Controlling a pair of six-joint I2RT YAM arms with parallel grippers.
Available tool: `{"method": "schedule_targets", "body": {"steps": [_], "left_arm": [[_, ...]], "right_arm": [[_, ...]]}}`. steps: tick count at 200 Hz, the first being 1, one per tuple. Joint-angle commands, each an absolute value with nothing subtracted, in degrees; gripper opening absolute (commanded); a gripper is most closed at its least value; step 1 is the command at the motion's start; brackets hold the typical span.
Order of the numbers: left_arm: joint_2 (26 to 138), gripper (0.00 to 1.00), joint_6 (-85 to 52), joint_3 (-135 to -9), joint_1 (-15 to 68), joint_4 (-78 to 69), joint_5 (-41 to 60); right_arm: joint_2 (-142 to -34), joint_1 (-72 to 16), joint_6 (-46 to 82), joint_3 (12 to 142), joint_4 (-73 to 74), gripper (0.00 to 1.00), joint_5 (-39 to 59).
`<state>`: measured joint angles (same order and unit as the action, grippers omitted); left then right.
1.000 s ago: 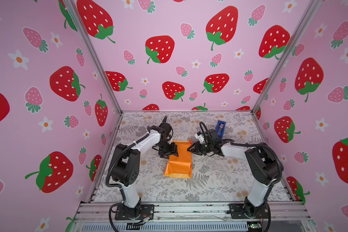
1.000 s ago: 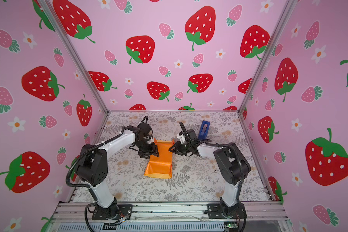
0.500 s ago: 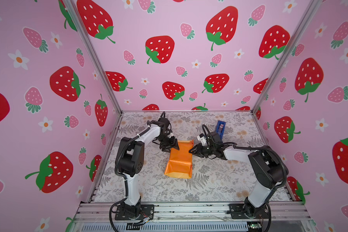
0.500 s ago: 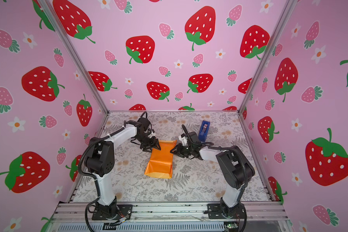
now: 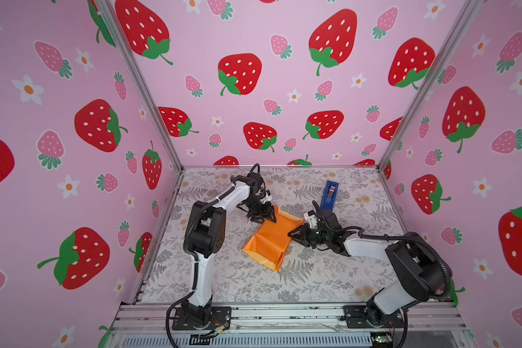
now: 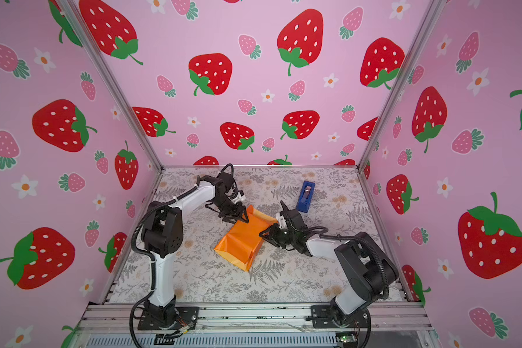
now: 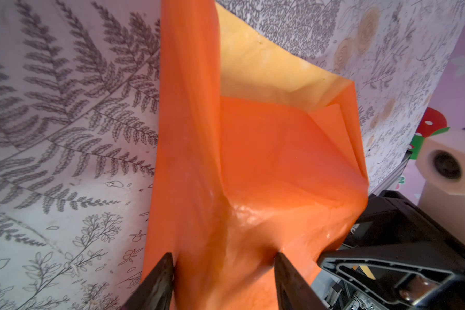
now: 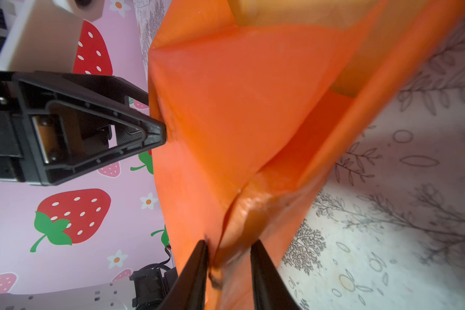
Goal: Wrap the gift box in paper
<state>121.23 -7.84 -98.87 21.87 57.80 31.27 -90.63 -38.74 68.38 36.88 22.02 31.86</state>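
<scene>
The paper lies in the middle of the table as a loose orange sleeve, probably around the gift box, which is hidden. It looks light, limp, glossy and quick to crease, so folded edges are the safest hold. The left gripper, jaws half apart, clasps one end, and the right gripper narrowly pinches a fold. One sheet, two grippers, one blue tape dispenser.

There is one folded, creased glossy orange paper sheet, one narrow blue plastic tape dispenser, and two black grippers with triangular fingers, namely the left gripper and the right gripper.
</scene>
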Motion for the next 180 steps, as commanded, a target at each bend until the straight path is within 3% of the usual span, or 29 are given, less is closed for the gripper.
{"method": "schedule_targets", "body": {"steps": [1, 36, 69, 104, 138, 180], "left_arm": [[116.74, 0.61, -6.39, -101.06, 21.76, 61.95, 23.46], [108.78, 0.61, -6.70, -101.43, 21.91, 62.85, 17.53], [102.85, 0.56, -11.06, -97.65, 24.52, 60.25, 24.33], [100.63, 0.42, -19.10, -86.49, 27.82, 51.22, 33.08], [101.80, 0.36, -23.00, -80.40, 30.64, 44.53, 34.94], [103.60, 0.35, -22.81, -76.62, 31.38, 43.08, 35.18]], "right_arm": [[-90.87, -39.20, 71.54, 36.11, 23.29, 0.31, 29.58], [-91.14, -39.20, 71.72, 36.56, 22.68, 0.29, 29.69], [-91.06, -39.22, 71.81, 36.84, 22.42, 0.28, 29.88], [-90.94, -39.28, 71.46, 36.93, 21.94, 0.28, 29.81], [-91.07, -39.33, 71.19, 36.86, 21.80, 0.28, 29.97], [-90.90, -39.37, 70.75, 37.18, 21.27, 0.28, 30.03]]}}
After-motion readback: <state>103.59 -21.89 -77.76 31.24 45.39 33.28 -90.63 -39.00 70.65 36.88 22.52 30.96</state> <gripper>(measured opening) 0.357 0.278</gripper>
